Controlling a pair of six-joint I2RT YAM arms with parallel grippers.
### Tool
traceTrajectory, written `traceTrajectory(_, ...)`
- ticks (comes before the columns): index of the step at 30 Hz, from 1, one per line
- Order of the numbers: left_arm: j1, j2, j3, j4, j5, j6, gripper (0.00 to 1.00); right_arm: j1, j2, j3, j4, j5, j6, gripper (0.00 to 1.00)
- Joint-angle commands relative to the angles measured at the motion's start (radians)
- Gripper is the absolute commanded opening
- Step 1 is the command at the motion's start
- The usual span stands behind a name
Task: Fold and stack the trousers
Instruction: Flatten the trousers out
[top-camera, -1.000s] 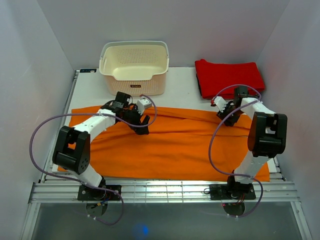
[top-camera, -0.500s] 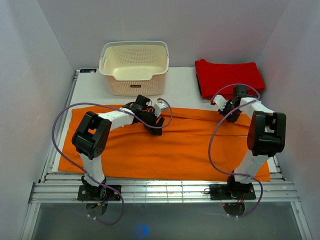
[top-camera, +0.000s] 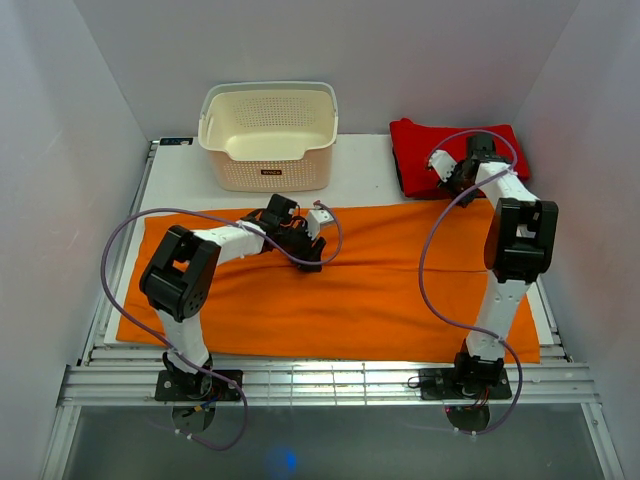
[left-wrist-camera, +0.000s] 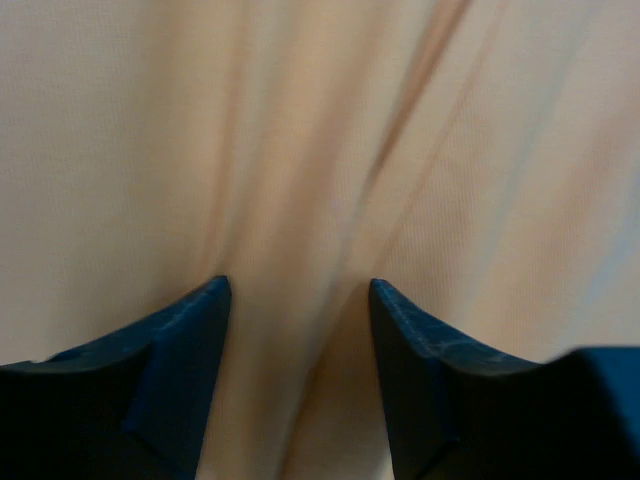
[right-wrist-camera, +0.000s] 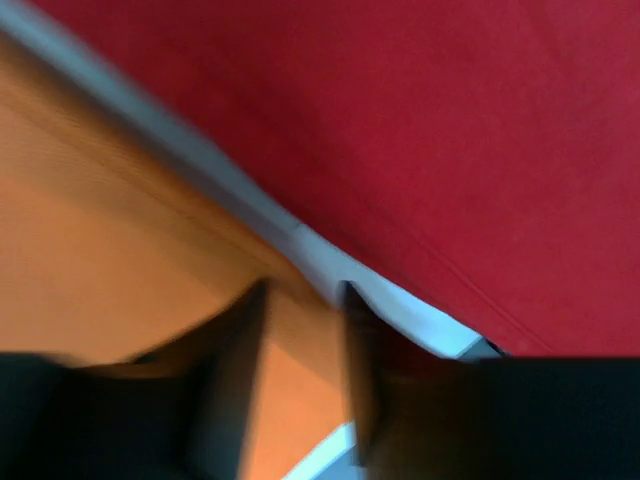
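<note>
White table (top-camera: 180, 185), enclosed by pale walls, is viewed from above with 12 o'clock taken as the far side. Left gripper (left-wrist-camera: 297, 285) is recorded pointing down onto the trousers (top-camera: 380, 290), slightly to the 10 o'clock side of the table's centre. Its dark fingers (left-wrist-camera: 190, 340) are seen well apart, tips pressed to the cloth, with a soft ridge of cloth rising in the gap but not pinched. Shallow creases are noted running away from that ridge in the left wrist view. Right gripper (right-wrist-camera: 300, 290) is recorded at about 2 o'clock, over the far right corner of the trousers, where the orange edge meets a bare white strip of table. Its fingers are seen a narrow gap apart, and orange cloth shows in that gap. Whether the cloth is gripped cannot be told, as the right wrist view is blurred. The trousers are observed spread flat across the table from 9 o'clock to 3 o'clock, reaching the near edge at 6 o'clock, with the far edge lying almost straight. A folded red cloth (top-camera: 415, 150) is noted at 1 o'clock, just beyond the white strip and apart from the trousers. A cream perforated basket (top-camera: 270, 172) is noted upright at 11 o'clock, apart from the trousers' far edge.
</note>
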Motion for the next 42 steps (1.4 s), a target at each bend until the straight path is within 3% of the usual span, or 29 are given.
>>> traceTrajectory(1, -0.008, -0.023, -0.045, -0.167, 0.034, -0.001, 0.7, -0.008, 0.066, 0.104, -0.053, 0.061, 0.05, 0.5)
traceTrajectory(2, -0.008, -0.037, -0.04, -0.17, 0.037, -0.027, 0.74, -0.01, 0.061, 0.109, -0.074, 0.061, 0.058, 0.72)
traceTrajectory(4, -0.008, -0.086, -0.008, -0.187, 0.034, -0.052, 0.79, -0.01, 0.0, 0.075, -0.085, 0.044, 0.061, 0.81)
traceTrajectory(8, 0.034, -0.171, 0.05, -0.227, 0.031, -0.127, 0.8, -0.016, -0.145, -0.023, -0.148, -0.015, 0.047, 0.79)
traceTrajectory(13, 0.25, -0.206, 0.096, -0.334, 0.083, -0.187, 0.8, -0.017, -0.253, -0.172, -0.297, -0.083, 0.024, 0.73)
traceTrajectory(20, 0.526, -0.209, 0.11, -0.429, 0.073, -0.081, 0.79, -0.017, -0.273, -0.397, -0.248, -0.103, 0.035, 0.7)
traceTrajectory(21, 0.604, -0.207, 0.116, -0.434, 0.07, -0.051, 0.79, -0.019, -0.272, -0.431, -0.222, -0.097, 0.032, 0.69)
traceTrajectory(29, 0.838, -0.054, 0.383, -0.584, 0.042, 0.149, 0.8, -0.059, -0.241, -0.601, -0.118, 0.015, -0.046, 0.61)
traceTrajectory(32, 0.891, -0.008, 0.415, -0.557, 0.002, 0.173, 0.77, -0.085, -0.246, -0.653, -0.076, 0.05, -0.078, 0.59)
traceTrajectory(37, 0.994, 0.021, 0.457, -0.501, 0.007, 0.135, 0.68, -0.108, -0.267, -0.589, -0.105, 0.032, -0.06, 0.6)
traceTrajectory(42, 1.075, 0.07, 0.506, -0.514, 0.037, 0.101, 0.65, -0.053, -0.33, -0.433, -0.254, -0.104, 0.01, 0.66)
